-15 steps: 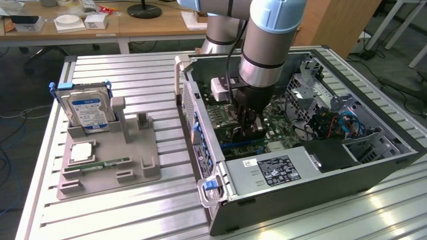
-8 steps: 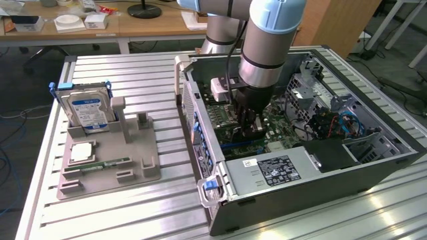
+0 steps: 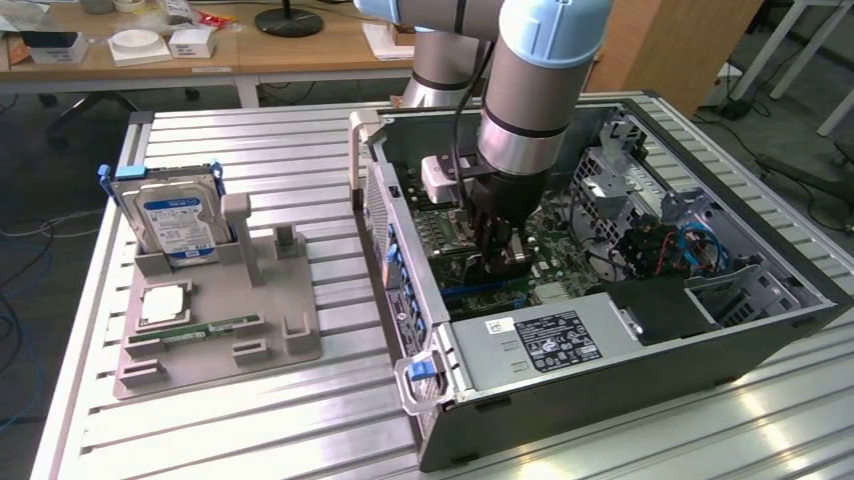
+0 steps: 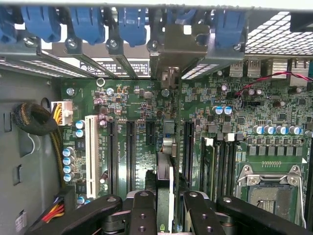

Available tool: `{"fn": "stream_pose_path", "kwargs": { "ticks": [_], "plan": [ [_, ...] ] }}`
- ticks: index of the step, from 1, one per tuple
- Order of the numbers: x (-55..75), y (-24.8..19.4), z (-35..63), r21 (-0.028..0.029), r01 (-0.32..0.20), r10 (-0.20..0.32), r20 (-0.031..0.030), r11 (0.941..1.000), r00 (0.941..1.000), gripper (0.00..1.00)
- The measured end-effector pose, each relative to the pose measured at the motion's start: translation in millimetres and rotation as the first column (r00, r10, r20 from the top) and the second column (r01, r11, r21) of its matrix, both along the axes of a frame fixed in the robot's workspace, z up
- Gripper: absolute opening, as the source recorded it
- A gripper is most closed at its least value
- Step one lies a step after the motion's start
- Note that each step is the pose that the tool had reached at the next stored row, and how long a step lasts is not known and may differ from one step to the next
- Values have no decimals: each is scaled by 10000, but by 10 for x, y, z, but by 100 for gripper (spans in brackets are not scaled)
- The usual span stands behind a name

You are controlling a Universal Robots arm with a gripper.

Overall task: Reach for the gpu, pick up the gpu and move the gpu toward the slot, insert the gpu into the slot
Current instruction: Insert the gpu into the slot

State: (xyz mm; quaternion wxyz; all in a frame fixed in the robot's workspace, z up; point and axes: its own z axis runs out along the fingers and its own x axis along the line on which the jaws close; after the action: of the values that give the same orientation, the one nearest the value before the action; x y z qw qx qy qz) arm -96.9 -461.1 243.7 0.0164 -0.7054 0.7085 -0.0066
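My gripper (image 4: pixel 168 198) is deep inside the open computer case (image 3: pixel 601 380), low over the motherboard (image 4: pixel 274 112). Its two black fingers (image 4: pixel 144 210) are shut on the gpu (image 4: pixel 165 169). I see the gpu edge-on as a thin card running away from the fingers. The gpu's silvery end bracket (image 4: pixel 172 51) stands against the case's rear wall among the blue clips. The card lies in line with the long black slots (image 4: pixel 131 152), between two of them. The slot under it is hidden by the card. In the exterior view the gripper (image 3: pixel 491 255) points straight down at the board.
A white slot (image 4: pixel 91 152) and cable bundles (image 4: pixel 34 120) lie at one side of the card, and the processor socket (image 4: pixel 269 191) at the other. Outside the case, a grey fixture (image 3: pixel 214 320) holds a blue-labelled hard drive (image 3: pixel 180 220) and a green memory stick (image 3: pixel 200 328).
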Motion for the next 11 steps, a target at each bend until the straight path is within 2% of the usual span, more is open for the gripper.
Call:
{"fn": "stream_pose_path", "kwargs": {
  "ticks": [11],
  "plan": [
    [0, 9, -13, 8, -76, 76, -1, 10000, 10000, 26]
  ]
}}
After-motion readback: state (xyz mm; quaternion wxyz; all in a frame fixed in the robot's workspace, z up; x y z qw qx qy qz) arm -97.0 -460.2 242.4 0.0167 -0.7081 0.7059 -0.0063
